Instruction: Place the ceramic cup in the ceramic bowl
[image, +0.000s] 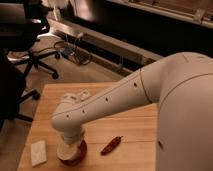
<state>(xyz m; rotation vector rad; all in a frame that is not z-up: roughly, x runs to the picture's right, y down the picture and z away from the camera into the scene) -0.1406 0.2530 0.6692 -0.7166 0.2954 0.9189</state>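
Observation:
The reddish-brown ceramic bowl (80, 152) sits near the front left of the wooden table (125, 125). The off-white end of the arm's wrist is over the bowl. My gripper (70, 142) points straight down over the bowl; the white wrist hides its fingers. The arm reaches in from the right across the table.
A flat white rectangular block (38, 152) lies left of the bowl. A red chili pepper (111, 145) lies to its right. Black office chairs (22, 55) stand on the floor to the left, and cables lie beyond the table's far edge.

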